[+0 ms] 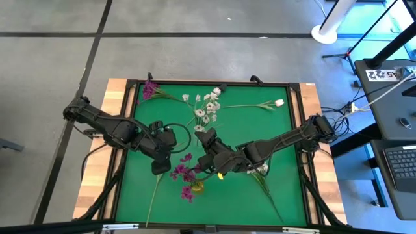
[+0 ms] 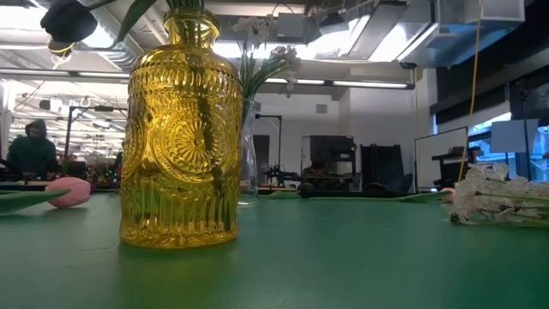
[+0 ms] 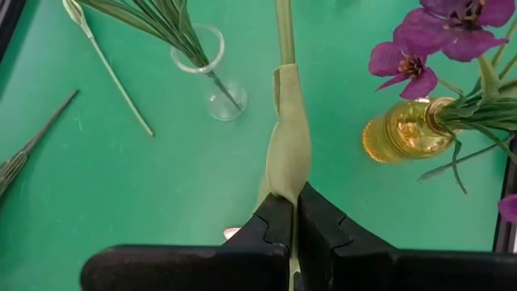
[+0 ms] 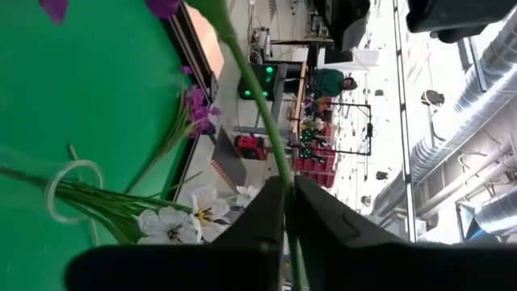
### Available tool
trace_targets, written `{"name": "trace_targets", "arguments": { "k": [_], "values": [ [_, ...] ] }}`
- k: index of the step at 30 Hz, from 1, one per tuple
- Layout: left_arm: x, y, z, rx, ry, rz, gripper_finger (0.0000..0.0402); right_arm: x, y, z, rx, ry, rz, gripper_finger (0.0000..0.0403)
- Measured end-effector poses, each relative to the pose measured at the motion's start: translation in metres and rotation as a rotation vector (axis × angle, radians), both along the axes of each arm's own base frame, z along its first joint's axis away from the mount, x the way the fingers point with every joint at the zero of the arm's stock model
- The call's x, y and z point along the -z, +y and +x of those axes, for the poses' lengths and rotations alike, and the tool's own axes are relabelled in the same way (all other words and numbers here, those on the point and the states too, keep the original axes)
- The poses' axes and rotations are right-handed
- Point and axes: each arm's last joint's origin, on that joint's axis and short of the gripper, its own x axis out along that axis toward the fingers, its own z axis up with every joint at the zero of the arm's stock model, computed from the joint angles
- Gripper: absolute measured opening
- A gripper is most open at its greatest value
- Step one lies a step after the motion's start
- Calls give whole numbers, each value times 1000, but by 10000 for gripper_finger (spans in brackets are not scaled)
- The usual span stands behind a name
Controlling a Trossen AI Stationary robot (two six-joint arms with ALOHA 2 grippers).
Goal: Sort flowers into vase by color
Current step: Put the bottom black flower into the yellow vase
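Magenta blooms already fill the amber vase (image 3: 408, 133). The right gripper (image 4: 287, 190) has its fingers closed on a green stem (image 4: 254, 105); lower it straight into the neck. The left gripper (image 3: 295, 212) pinches a pale tulip stalk (image 3: 289, 137), the clear vase (image 3: 212, 77) lying beyond its fingers.

Robotics lab on an open industrial floor

The green-matted counter (image 1: 260, 140) stood on grey concrete floor (image 1: 195, 58) marked with dark lines. At three o'clock sat a laptop (image 1: 404, 162) amid trailing cables. Beyond it were workbenches, monitors (image 2: 515, 136), a seated person (image 2: 33, 150), fluorescent lighting and exposed ceiling ducts (image 4: 485, 89).
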Motion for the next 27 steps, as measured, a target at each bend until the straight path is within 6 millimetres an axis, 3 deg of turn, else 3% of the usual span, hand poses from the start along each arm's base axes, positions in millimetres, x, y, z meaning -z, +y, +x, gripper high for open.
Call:
{"name": "trace_targets", "arguments": {
  "k": [7,14,18,27],
  "values": [
    [0,0,0,1,-3,-5,1,3,-1,-2,25,32,-24,9],
    [-2,1,-5,22,63,-25,39,4,-2,-3,47,38,-35,6],
    [-17,3,-13,14,60,-7,64,3,-3,-3,80,32,-49,4],
    [-69,2,-23,41,-157,84,105,3,-3,-4,115,16,-45,4]
  ]
}}
